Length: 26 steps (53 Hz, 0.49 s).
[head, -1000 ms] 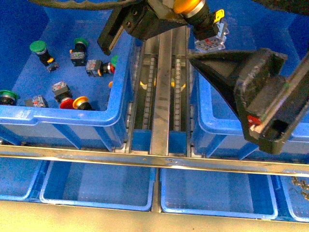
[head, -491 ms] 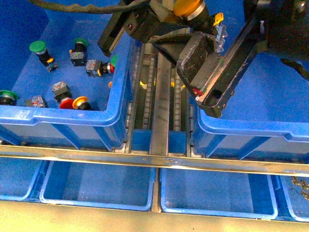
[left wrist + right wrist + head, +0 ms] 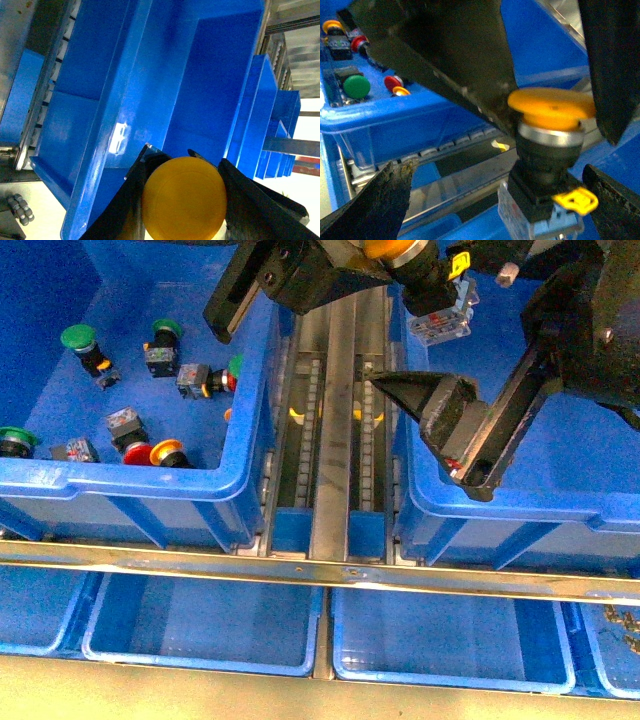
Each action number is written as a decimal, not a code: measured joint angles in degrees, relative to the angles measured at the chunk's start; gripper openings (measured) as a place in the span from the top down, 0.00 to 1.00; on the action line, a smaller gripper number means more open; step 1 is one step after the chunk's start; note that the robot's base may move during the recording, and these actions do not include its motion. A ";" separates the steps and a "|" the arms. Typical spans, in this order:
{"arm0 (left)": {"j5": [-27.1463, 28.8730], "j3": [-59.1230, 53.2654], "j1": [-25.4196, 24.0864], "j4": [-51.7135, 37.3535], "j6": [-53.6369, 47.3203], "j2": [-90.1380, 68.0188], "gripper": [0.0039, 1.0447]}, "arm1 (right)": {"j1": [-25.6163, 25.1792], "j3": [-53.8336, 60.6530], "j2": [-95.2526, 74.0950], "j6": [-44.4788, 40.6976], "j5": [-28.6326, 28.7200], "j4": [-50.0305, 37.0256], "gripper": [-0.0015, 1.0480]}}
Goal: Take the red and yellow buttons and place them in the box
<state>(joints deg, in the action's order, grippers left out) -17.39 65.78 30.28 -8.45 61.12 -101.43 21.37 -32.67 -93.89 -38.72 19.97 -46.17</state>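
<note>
From where I stand, the left gripper (image 3: 183,167) has its jaws clamped on the cap of the yellow button (image 3: 430,290). It holds it high over the far left corner of the box (image 3: 500,515), contact block hanging down, probably for a drop inside. The right gripper (image 3: 430,425) hangs just beside, jaws wide and empty. A red button (image 3: 137,452) lies in the left bin (image 3: 130,485).

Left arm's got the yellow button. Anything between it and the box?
Possibly. The left gripper holds the yellow button above the box's left edge. The open right gripper hangs over the box's near-left corner, close beside the drop line; depth is unclear. The left wrist view shows bare box floor past the cap.
</note>
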 joint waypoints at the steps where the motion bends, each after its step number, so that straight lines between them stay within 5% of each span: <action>1: 0.02 0.02 -0.07 0.07 -0.02 0.07 0.68 | -0.22 0.02 -0.22 -0.04 0.00 -0.31 0.06; 26: 0.31 0.20 -0.37 0.24 -0.11 0.09 0.68 | -1.79 -6.88 -7.34 -0.17 -2.19 -4.28 0.06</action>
<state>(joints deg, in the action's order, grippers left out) -17.08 65.98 29.91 -8.21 61.01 -101.34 19.57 -39.55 -101.23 -38.89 17.78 -50.46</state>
